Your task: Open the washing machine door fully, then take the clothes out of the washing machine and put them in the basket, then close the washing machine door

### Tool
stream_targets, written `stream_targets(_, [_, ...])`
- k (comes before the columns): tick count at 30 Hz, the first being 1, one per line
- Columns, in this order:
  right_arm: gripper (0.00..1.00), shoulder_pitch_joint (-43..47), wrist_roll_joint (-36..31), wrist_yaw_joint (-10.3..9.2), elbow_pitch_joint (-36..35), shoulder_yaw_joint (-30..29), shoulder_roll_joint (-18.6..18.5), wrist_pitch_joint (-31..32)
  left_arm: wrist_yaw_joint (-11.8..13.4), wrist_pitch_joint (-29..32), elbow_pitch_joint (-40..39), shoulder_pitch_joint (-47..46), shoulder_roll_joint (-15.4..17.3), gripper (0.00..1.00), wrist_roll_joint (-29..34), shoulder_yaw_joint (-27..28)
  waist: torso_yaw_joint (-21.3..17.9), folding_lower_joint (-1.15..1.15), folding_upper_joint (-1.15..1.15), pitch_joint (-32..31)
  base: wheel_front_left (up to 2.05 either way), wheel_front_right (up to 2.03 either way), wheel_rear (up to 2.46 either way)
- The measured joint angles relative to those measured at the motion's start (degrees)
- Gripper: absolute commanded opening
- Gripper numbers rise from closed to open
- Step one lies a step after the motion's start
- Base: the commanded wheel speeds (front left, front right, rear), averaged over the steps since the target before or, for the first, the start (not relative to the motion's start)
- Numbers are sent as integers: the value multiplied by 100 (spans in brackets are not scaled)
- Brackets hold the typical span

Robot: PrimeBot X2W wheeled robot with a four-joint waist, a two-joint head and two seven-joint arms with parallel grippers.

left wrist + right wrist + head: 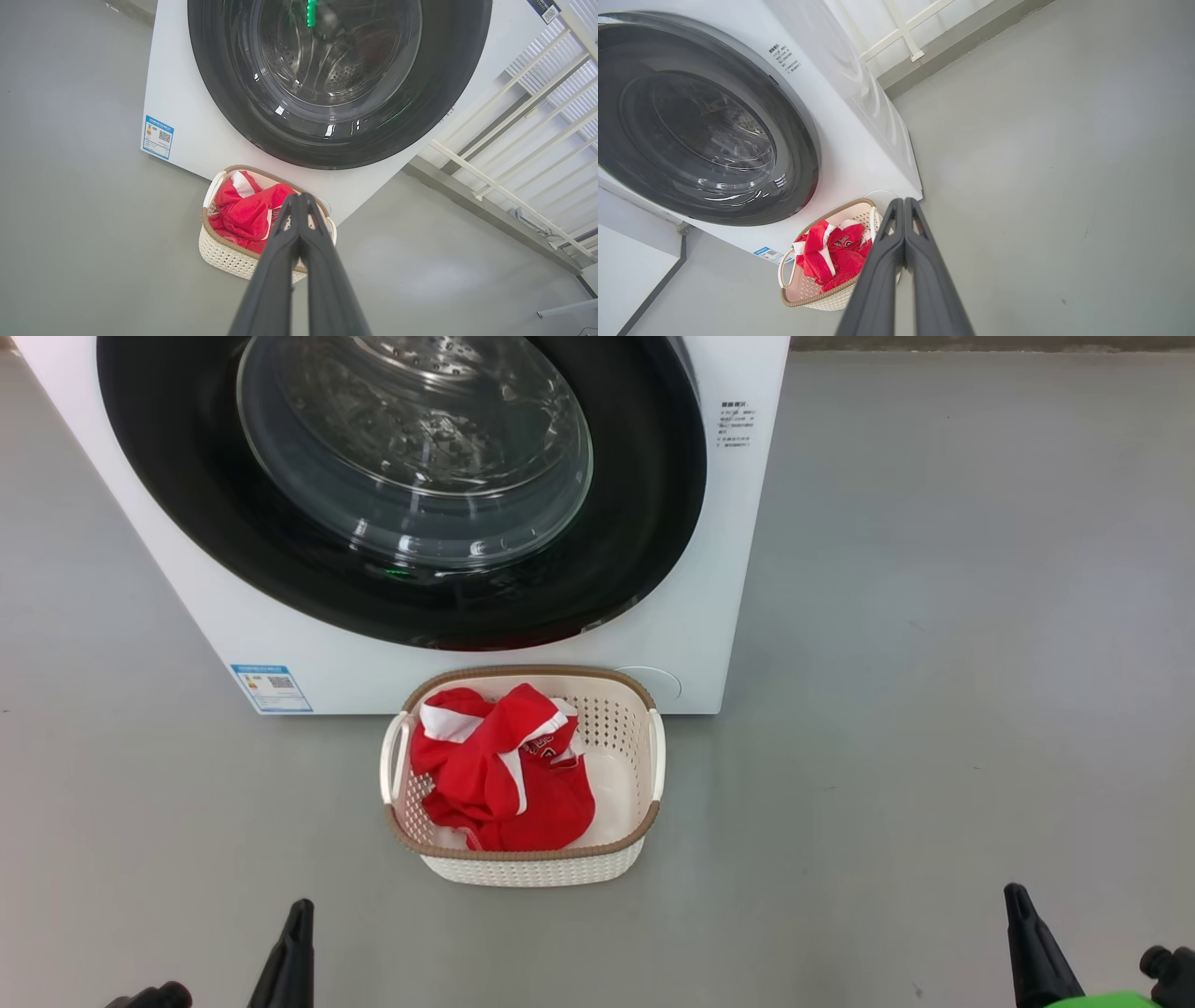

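The left hand (299, 198) and right hand (903, 201) were pinched together, empty. Beyond their fingertips, the basket (523, 873) held the clothes (504, 775) below the closed washing machine door (177, 523).

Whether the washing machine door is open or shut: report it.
Shut. The washing machine door sits flush against the front of the washing machine in all three views, no gap at its black rim.

The grey floor (934, 616) carries the washing machine (728, 569) and, just before it, the basket (532, 868).
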Motion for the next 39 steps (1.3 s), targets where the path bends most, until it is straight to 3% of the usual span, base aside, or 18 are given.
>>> stream_targets(39, [0,-460,2205,0,0,9,-68,643,0,630,43,-209,-64,0,-2348,129,-59,0,0,-109,0,0,0])
